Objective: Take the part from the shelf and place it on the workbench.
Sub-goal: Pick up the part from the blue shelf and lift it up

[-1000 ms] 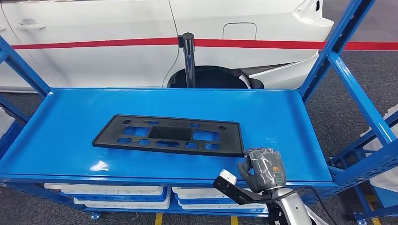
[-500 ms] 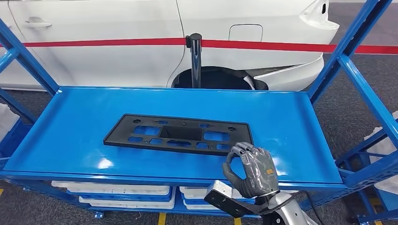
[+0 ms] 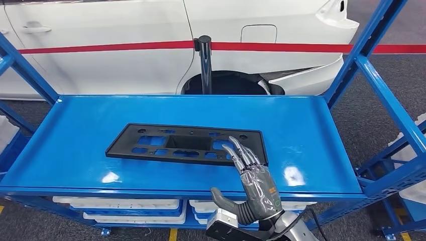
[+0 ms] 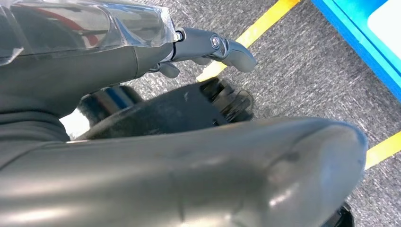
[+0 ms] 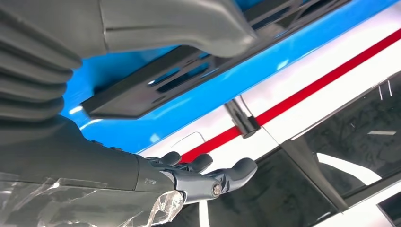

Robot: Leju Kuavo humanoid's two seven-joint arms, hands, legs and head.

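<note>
The flat black plate (image 3: 186, 144) on the blue shelf (image 3: 75, 145) looks light, stiff and thin, best pinched at its near right edge, where the right hand (image 3: 251, 183) reaches with fingers spread, empty.

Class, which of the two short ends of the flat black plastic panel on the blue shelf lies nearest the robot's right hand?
The end towards the shelf's right side: the right hand reaches over that end of the flat black plastic panel, fingers spread.
</note>
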